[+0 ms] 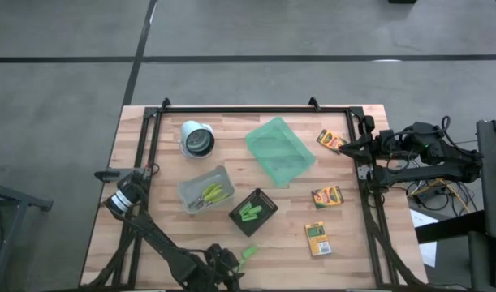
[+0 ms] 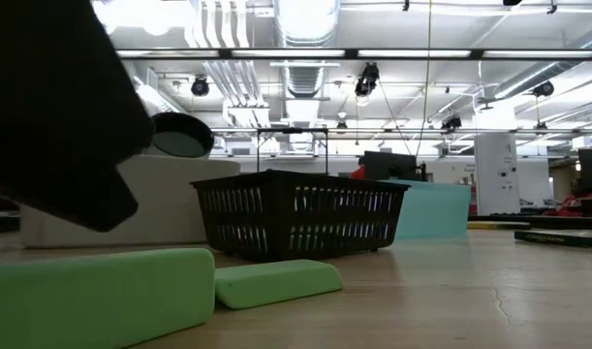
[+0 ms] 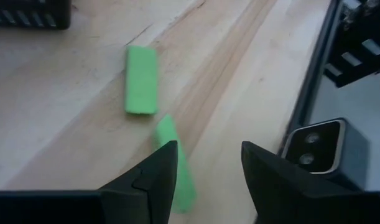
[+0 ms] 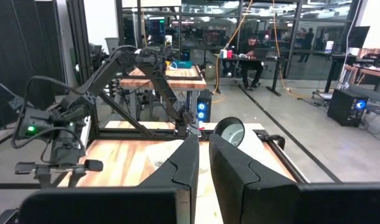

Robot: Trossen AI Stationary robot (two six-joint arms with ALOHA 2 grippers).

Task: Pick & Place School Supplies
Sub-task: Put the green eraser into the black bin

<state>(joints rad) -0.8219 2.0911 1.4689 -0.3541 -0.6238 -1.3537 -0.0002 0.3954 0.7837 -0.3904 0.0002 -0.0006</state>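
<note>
The left gripper [image 3: 205,171] hangs with jaws part open and empty over the table's near edge. The nearer short bright green marker stick [image 3: 176,163] lies partly under its left finger, long axis pointing toward the black mesh basket [image 1: 253,212]. The right gripper [image 4: 203,163], narrow and empty, waits well apart.

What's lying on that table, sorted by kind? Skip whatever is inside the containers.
Crayon boxes: 3
Loose green sticks: 2
Green tray: 1
Clear bin: 1
Black box: 1
White cup: 1
Total: 9
</note>
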